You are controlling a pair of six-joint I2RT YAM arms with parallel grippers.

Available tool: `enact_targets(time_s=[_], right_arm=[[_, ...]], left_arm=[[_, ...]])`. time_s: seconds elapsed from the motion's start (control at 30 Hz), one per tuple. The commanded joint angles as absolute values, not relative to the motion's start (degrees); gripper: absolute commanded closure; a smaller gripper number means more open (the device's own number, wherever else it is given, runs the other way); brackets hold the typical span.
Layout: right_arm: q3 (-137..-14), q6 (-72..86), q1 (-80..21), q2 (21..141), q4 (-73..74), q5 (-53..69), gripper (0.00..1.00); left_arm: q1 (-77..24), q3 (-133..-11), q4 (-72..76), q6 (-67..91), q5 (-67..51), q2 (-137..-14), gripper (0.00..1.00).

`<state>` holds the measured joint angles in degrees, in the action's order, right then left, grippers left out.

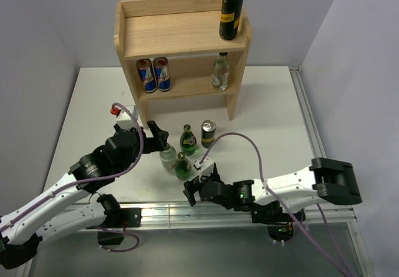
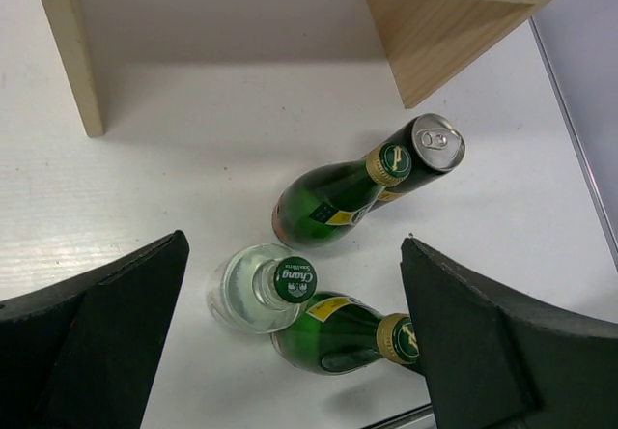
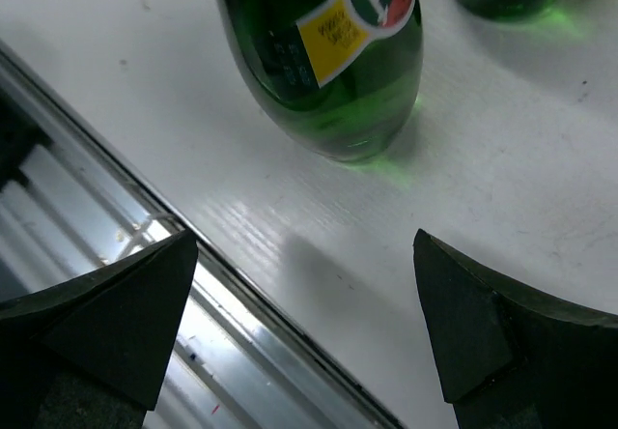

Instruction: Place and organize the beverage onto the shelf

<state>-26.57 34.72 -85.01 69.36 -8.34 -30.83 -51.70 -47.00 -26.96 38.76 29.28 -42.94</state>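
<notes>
Now | L gripper (image 2: 294,243) jaws apart, clear bottle (image 2: 237,289) seen btwn them | R gripper (image 3: 305,239) jaws apart, green bottle (image 3: 328,71) just ahead

Green bottles (image 1: 185,155), pale wooden shelf (image 1: 181,34)

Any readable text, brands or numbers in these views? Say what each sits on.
"Chang": green cap of the clear bottle.
Labels on the green bottles: blurred, unreadable.
Print on the cans, on the shelf and the table: too small to read.
</notes>
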Motion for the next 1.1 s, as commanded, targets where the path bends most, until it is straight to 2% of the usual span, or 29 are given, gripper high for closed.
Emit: enact_targets(time_s=[0.0,0.2,0.67,0.87,1.07], right_arm=[[-28.6,35.4,-85.5,74.8,-17.2,-33.9,0.0],[-34.5,32.8,-85.4,86.1,-20.7,-39.5,0.0],[-40.9,30.8,-83.9,95.6,-23.3,-49.1,0.0],[-38.2,31.5,-83.7,91.7,-22.8,-49.7,0.0],[-33.1,33.2,-83.8,81.1,-18.9,-50.7,0.0]], left_arm=[[-51.9,-51.1,-29.3,35.0,31.0,-41.0,0.01],[-51.9,-52.2,-32.8,33.3,31.7,-40.8,0.01],[-51.9,-49.2,-31.5,34.1,28.6,-38.3,0.01],[-52.3,-47.0,-29.4,37.7,16.3,-38.8,0.01],[-57.6,-50.1,-34.5,39.1,13.8,-37.7,0.01]])
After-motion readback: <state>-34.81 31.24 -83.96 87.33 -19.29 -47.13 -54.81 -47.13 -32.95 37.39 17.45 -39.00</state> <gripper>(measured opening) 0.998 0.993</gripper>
